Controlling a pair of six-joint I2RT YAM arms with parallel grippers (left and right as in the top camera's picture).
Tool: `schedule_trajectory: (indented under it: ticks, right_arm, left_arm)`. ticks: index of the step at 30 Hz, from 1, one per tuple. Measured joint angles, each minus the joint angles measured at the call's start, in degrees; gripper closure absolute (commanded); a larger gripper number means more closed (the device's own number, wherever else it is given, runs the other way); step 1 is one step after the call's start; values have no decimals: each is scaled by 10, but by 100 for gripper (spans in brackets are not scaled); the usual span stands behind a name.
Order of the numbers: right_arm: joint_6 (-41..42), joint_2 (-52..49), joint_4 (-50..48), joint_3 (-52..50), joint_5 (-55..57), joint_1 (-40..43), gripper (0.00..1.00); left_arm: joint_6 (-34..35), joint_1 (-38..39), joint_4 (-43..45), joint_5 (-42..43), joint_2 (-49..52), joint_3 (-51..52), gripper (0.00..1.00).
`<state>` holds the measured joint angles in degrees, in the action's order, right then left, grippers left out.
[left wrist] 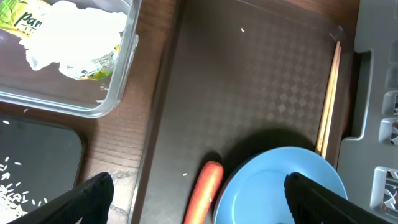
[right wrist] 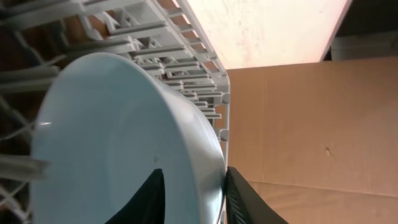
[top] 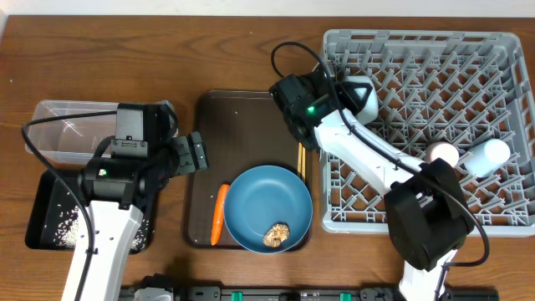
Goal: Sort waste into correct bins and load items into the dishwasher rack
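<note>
My right gripper is opening around the rim of the pale bowl, held on edge at the near-left corner of the grey dishwasher rack. A pink cup and a light-blue cup lie in the rack. My left gripper is open and empty above the orange carrot. The blue plate holds a brown food lump. The chopsticks lie beside the plate.
The carrot, plate and chopsticks sit on a dark-brown serving tray. The clear tub holds the wrapper and white paper. The black tray holds rice grains.
</note>
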<state>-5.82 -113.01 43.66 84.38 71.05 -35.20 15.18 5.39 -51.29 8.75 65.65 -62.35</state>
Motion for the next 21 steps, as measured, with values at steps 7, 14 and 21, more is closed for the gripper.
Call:
schedule_trajectory:
  ticks: [7, 14, 21]
  right_arm:
    - [1, 0, 0, 0, -24, -4, 50]
    - [0, 0, -10, 0, -73, -5, 29]
    - [-2, 0, -30, 0, -85, -14, 24]
  left_arm:
    - [0, 0, 0, 0, 0, 0, 11]
    - [0, 0, 0, 0, 0, 0, 11]
    - [0, 0, 0, 0, 0, 0, 11]
